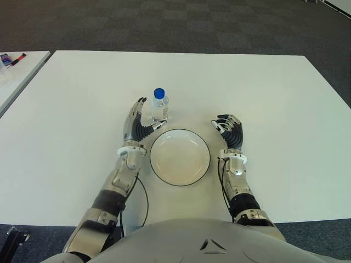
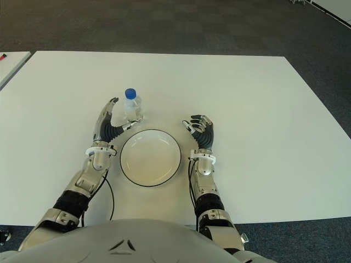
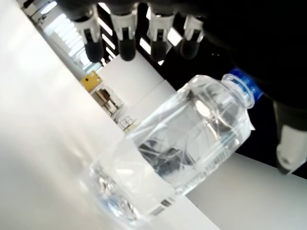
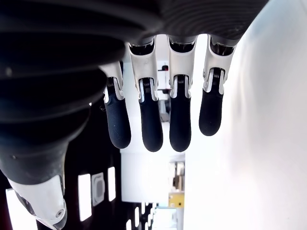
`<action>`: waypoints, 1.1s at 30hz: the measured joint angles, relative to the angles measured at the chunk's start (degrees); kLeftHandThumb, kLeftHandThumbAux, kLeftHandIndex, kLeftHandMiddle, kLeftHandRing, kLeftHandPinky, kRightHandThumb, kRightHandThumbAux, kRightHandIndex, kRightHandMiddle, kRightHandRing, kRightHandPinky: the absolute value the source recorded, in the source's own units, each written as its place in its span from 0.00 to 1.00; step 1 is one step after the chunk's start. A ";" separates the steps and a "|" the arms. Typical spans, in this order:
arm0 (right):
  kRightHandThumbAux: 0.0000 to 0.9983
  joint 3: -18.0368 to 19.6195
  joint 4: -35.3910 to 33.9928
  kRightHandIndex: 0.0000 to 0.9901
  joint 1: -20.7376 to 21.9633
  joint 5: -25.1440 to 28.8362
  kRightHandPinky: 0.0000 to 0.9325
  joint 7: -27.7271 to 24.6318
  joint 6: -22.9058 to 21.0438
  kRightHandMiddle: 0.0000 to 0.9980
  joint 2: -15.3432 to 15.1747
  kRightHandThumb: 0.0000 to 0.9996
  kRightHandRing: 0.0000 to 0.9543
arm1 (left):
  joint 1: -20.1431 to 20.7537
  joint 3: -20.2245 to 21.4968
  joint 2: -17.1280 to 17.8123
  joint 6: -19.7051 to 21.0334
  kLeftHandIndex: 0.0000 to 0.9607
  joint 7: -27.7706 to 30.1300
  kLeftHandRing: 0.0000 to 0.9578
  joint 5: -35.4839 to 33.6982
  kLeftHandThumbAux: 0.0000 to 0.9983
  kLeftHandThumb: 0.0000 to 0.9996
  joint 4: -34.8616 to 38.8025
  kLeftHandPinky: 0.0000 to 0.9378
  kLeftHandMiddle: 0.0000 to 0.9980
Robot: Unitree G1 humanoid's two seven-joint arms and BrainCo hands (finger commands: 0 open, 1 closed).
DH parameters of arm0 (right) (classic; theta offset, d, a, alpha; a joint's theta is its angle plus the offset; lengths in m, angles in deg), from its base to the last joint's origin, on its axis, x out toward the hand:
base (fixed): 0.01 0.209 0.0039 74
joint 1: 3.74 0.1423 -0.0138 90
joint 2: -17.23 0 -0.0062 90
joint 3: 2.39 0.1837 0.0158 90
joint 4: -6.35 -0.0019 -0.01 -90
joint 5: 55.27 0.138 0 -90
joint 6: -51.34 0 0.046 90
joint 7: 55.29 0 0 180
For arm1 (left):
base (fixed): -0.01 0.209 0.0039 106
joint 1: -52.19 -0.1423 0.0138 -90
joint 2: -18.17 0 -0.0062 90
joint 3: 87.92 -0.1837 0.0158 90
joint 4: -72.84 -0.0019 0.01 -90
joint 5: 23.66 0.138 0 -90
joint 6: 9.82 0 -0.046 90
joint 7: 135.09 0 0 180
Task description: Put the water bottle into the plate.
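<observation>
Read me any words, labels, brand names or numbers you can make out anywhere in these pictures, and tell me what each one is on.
No text can be read anywhere.
Clear plastic water bottle with a blue cap: has a clear label with a barcode and tiny marks near its base in the left wrist view, too small to read.
White round plate with a dark rim: blank.
White table: no writing.
Small items at the far left edge: too small to read.

Water bottle (image 1: 160, 106): clear, glossy, thin-looking plastic, blue ribbed cap. Plate (image 1: 180, 157), just nearer than the bottle: smooth, glossy cream surface, dark rim. Table (image 1: 274, 98): matt white, smooth. Left hand (image 1: 137, 124) beside the bottle: metallic shell, matt black rubbery finger pads.
</observation>
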 measured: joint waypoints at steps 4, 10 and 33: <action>0.72 0.03 0.30 0.42 0.12 0.01 0.44 -0.01 0.21 0.42 -0.03 0.70 0.44 | -0.13 0.26 -0.12 0.58 0.00 1.33 0.00 -1.08 0.60 0.00 0.78 0.00 0.00; 0.73 0.30 0.63 0.42 0.31 0.16 0.44 -0.21 0.28 0.42 -0.03 0.70 0.44 | -0.10 0.42 -0.11 1.27 0.00 1.41 0.00 -0.98 0.61 0.00 1.79 0.00 0.01; 0.73 -0.15 0.72 0.42 0.47 -0.21 0.46 -0.08 0.57 0.42 -0.16 0.70 0.45 | 2.27 -0.26 -0.03 -3.74 0.00 6.83 0.16 -4.01 0.62 0.01 2.08 0.00 0.00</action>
